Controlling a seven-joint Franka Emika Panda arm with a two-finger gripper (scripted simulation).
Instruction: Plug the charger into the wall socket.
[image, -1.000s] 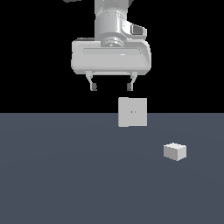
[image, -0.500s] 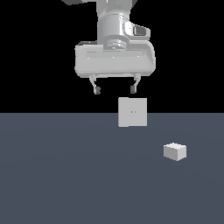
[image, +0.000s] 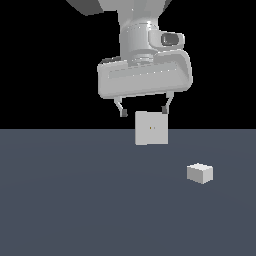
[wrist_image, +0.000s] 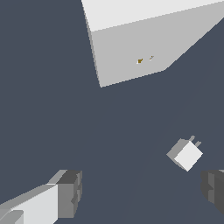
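A flat, upright white square wall socket (image: 151, 128) with two tiny dark holes at its centre stands on the dark grey counter (image: 75, 200). The small plain white box-shaped charger (image: 200, 173) lies on the counter nearer the camera than the socket and toward the exterior view's right of it, well apart. In the wrist view two short prongs stick out of the charger (wrist_image: 185, 154). The grey gripper (image: 144, 109) hangs just above the socket's top edge, jaws apart and holding nothing.
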